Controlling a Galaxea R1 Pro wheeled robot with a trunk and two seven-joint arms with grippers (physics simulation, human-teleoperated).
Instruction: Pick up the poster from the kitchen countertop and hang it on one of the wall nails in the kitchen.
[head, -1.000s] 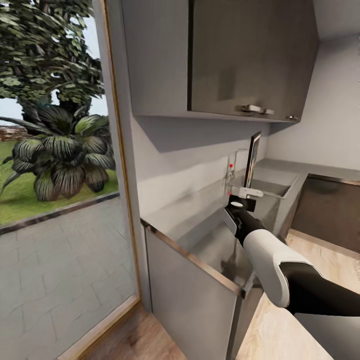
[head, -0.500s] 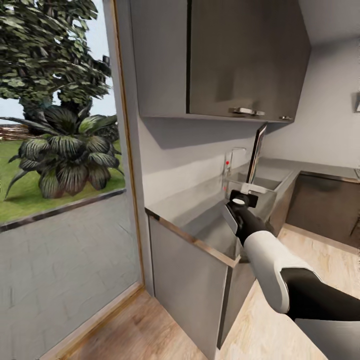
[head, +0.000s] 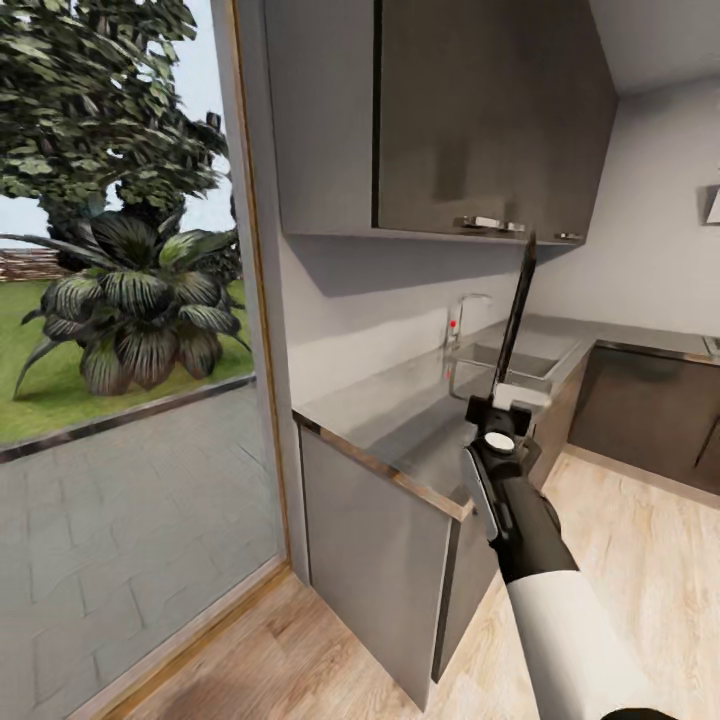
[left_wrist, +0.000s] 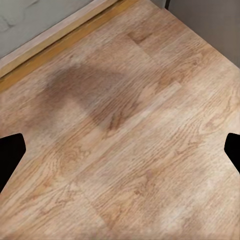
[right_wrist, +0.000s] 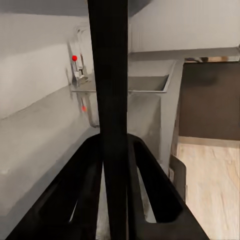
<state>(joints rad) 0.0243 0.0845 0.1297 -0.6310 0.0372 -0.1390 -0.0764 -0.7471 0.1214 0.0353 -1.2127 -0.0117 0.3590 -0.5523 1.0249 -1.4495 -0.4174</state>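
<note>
Poster: upright, seen edge-on as a thin dark strip, raised above the counter.
Right tool: clenched on the poster's lower edge, fingers either side of it.
Sink: set in the counter beyond, faucet at the wall.
Left tool: fingertips wide apart, released, over wooden floor.

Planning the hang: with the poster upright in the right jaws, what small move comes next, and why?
Probably carry the poster, held edge-on in the right gripper above the kitchen countertop, toward the bare wall; I can't make out a nail yet.
</note>
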